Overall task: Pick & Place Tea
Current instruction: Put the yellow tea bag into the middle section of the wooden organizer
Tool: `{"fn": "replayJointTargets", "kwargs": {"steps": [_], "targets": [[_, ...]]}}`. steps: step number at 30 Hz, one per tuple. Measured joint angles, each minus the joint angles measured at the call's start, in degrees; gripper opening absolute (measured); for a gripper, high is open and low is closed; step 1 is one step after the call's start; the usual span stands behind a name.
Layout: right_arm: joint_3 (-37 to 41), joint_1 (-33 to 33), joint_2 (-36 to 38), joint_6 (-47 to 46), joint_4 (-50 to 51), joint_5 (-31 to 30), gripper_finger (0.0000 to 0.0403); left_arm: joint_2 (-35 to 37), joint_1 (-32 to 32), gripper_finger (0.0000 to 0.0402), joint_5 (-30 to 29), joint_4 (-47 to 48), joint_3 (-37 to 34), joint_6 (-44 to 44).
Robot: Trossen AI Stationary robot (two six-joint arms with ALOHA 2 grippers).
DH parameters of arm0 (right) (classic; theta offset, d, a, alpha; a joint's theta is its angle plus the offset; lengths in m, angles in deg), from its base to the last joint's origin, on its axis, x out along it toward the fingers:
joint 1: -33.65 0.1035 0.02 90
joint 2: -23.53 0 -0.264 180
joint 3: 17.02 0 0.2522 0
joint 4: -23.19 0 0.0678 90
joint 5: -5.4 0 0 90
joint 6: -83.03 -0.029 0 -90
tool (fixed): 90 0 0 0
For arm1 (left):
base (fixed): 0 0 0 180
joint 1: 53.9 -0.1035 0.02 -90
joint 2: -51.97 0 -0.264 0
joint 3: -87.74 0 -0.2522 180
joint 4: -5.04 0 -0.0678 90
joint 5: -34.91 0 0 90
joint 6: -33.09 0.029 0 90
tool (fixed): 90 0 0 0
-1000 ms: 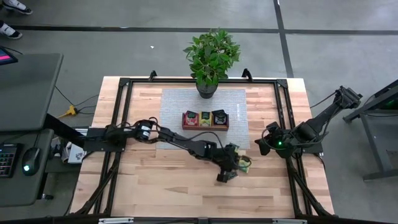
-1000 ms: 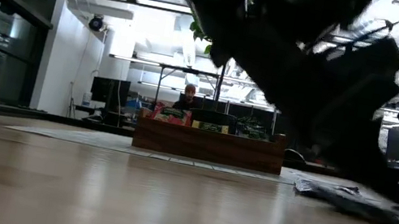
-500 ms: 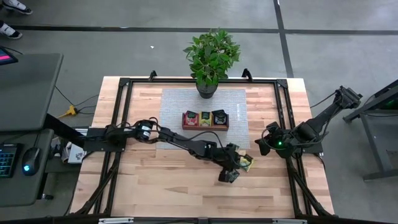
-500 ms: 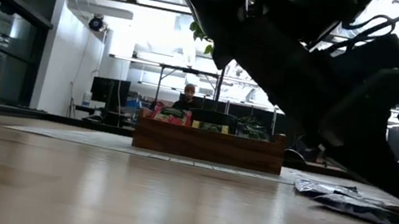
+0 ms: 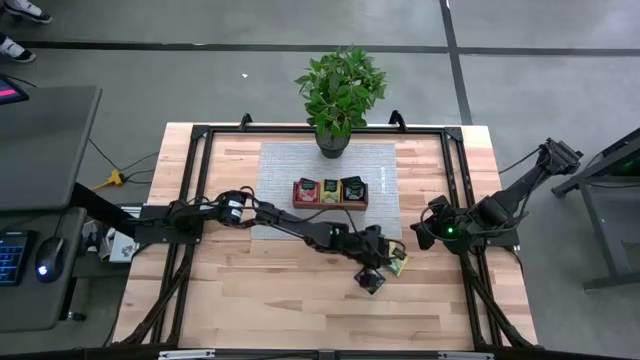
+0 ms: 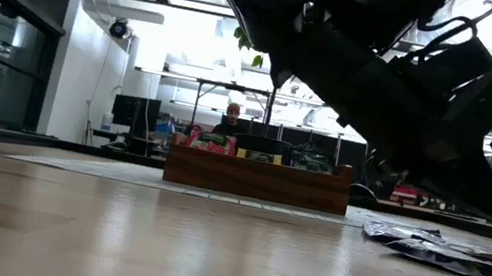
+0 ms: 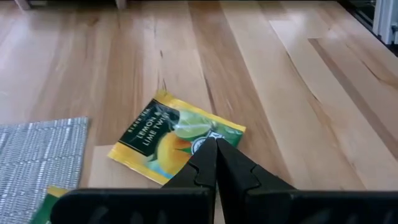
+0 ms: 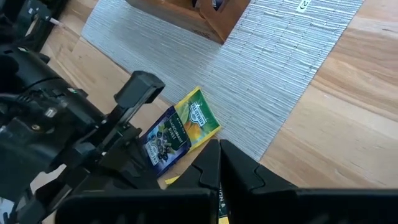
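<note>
Yellow lemon-printed tea sachet [image 7: 177,140] flat on wood; corners slightly curled

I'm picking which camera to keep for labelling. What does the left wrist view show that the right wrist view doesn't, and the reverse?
Only the left wrist view: the printed face of the yellow lemon tea sachet lying flat on the bare wooden table, just ahead of the shut left gripper.

Only the right wrist view: the brown wooden tray, a dark blue sachet overlapping a yellow-green sachet, and the shut right gripper.

Both: the grey woven mat and table planks.
</note>
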Motion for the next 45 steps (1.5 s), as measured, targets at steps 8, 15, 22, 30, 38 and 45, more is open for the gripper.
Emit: {"fn": "replayJointTargets", "kwargs": {"steps": [8,15,22,30,38,45], "targets": [[0.00,0.00,0.00,-0.13,0.00,-0.11,0.0000,0.00,0.02,0.0000,-3.68,0.28,0.00,-2.90],[0.02,0.00,0.00,-0.29,-0.02,-0.07,0.0000,0.00,-0.04,0.0000,-5.20,-0.07,0.00,-2.33],[0.01,0.00,0.00,-0.52,0.11,-0.04,0.0000,0.00,0.02,0.0000,-4.69,1.16,0.00,-2.49],[0.02,0.00,0.00,-0.59,0.11,0.00,0.0000,0.00,0.01,0.0000,-4.75,1.55,0.00,-2.54],[0.02,0.00,0.00,-0.75,0.11,0.15,0.0000,-0.02,0.02,0.0000,-4.44,1.16,0.00,-2.72],[0.02,0.00,0.00,-2.14,-0.11,0.63,0.0000,-0.89,0.02,0.0000,-3.23,0.64,0.23,-2.70]]}}
